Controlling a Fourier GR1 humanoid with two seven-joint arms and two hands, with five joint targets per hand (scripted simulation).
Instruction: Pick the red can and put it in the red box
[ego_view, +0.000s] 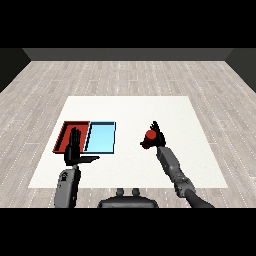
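The right robot hand (157, 137) is curling round the can (150, 135) right of the worktop's (150, 107) middle, so carrying it left to the red tray (63, 132) comes next, while the left robot hand (75, 150) is hanging open.

A flat white rectangular table (130, 107) stands on a floor of pale grey wooden planks (125, 75) running to a dark grey back wall (127, 54). The light is even.
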